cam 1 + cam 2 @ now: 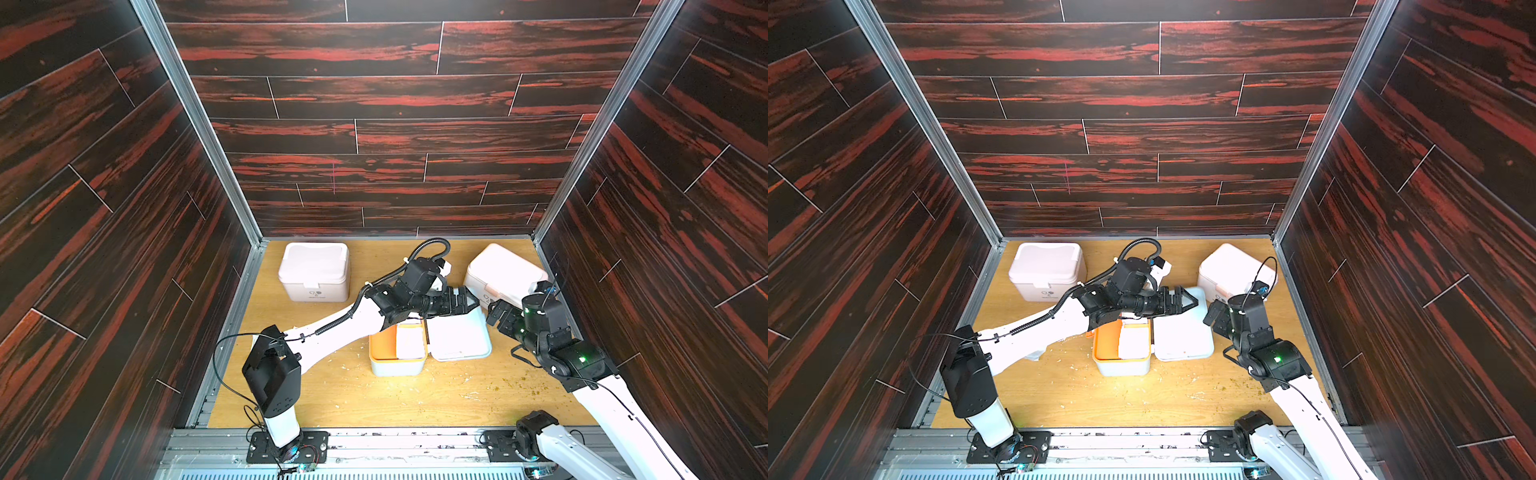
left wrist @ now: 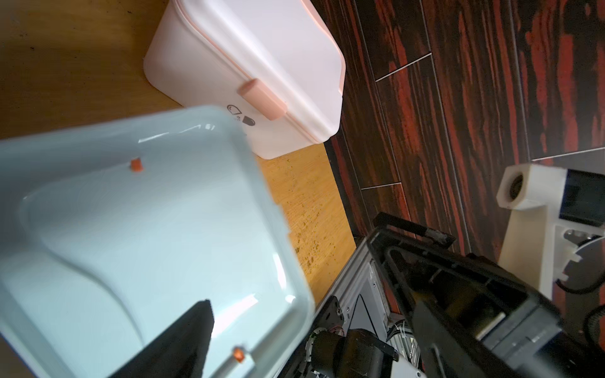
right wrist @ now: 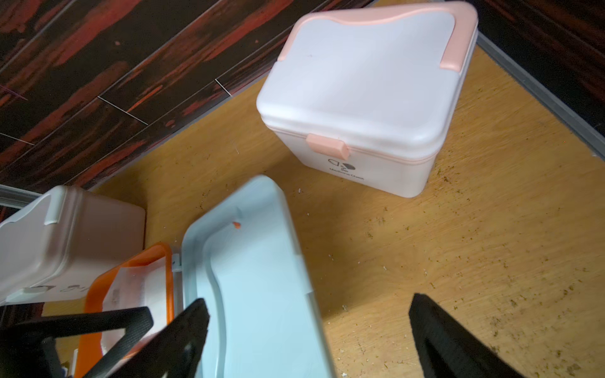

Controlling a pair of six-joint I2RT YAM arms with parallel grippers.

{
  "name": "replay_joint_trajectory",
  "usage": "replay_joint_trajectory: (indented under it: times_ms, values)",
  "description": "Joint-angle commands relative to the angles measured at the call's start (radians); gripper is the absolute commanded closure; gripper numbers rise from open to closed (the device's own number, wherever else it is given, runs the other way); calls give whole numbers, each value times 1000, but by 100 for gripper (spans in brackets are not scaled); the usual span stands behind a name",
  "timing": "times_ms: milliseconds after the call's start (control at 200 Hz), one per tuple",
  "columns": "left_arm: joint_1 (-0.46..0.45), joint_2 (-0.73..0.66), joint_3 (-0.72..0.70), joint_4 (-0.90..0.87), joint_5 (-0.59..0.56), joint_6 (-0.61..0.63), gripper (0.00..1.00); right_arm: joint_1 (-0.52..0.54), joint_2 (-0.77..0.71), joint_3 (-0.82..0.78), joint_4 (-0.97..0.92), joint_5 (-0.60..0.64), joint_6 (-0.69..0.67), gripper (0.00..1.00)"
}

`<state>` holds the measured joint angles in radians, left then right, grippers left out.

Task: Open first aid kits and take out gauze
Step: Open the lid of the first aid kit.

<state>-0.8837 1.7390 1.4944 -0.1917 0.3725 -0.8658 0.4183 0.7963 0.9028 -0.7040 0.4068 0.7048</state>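
Observation:
The pale blue first aid kit stands open mid-table. Its lid lies flipped over to the right, and its orange tray holds a flat white packet that looks like gauze. Two pinkish kits are closed, one at the back left and one at the back right. My left gripper hangs open high above the lid's far edge, holding nothing. Close by on the lid's right, my right gripper is open too, its fingers well above the lid's rim.
Dark wood-patterned walls close in the table on three sides. Crumbs and scraps are scattered over the wood near the front and right. The two grippers sit close together above the lid, and the right wrist's white camera mount shows in the left wrist view.

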Motion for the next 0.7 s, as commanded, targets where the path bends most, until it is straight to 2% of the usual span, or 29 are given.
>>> replay_joint_trajectory:
  times_ms: [0,170,301,446,561,691]
  values:
    - [1,-114,-20,-32,-45,46,0,-6,-20,32,-24,21,-20,1]
    - [0,-221,-111,-73,-133,82,0,-6,-46,28,20,-78,-103,1]
    - [2,-330,-236,-64,-243,85,0,-5,-84,-3,91,-239,-165,1]
    - [17,-435,-317,-133,-342,97,0,-4,-121,-56,191,-419,-207,2]
    - [42,-489,-367,-165,-376,94,1,-4,-106,-78,249,-561,-229,6]
    - [68,-501,-390,-208,-397,101,7,-4,-38,-99,284,-686,-232,14]
